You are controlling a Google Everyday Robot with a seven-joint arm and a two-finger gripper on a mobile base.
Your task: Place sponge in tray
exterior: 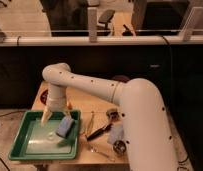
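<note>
Sponge [64,126] lying in tray [25,153], gripper [54,114] just beside it, no readable writing

The gripper [51,113] hangs over the far side of the green tray [25,151]. The sponge [64,127] lies inside the tray near its right rim, just right of the gripper.

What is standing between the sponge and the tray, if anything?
Nothing visible: the sponge already lies inside the tray, against its right side. The gripper hangs over the tray just left of the sponge.
</note>
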